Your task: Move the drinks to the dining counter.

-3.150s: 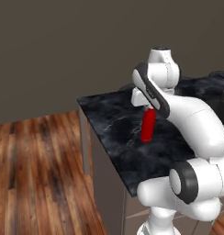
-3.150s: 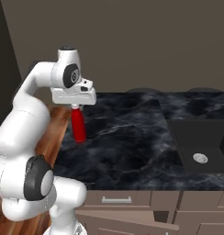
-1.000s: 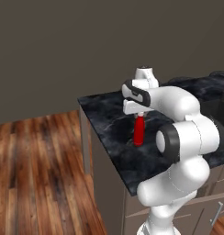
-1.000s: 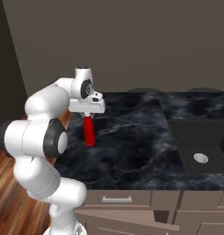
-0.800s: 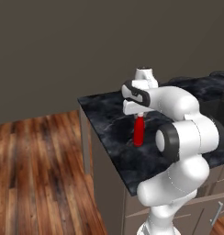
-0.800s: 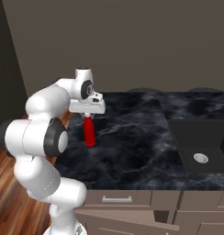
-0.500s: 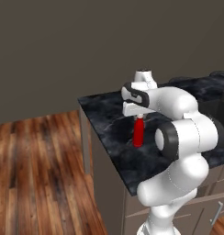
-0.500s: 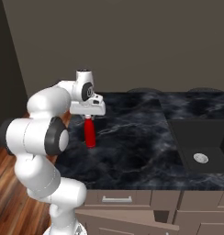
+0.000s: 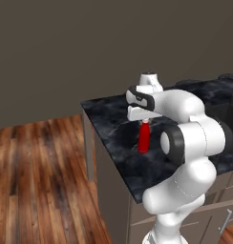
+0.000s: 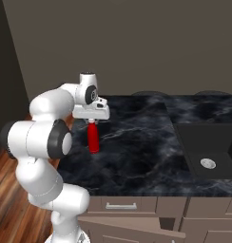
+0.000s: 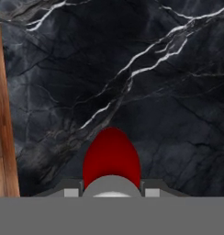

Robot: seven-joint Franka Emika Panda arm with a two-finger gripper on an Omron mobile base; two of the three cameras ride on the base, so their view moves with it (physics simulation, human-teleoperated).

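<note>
You have one red bottle point(image 9: 144, 138) pinched at its cap in your jaws, hanging upright below them, over the surface point(image 9: 113, 138).

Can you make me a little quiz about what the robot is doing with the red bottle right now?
1. True or false: the red bottle lies on its side on the black marble counter.
2. What is the gripper closed on? A) a sink drain B) the top of the red bottle C) a drawer handle
3. Fill in the word: beside the counter's free edge, the floor is made of ____ planks.

Key
1. False. It stands upright under the gripper.
2. B. The jaws are shut on the bottle's top.
3. Wooden.
</note>
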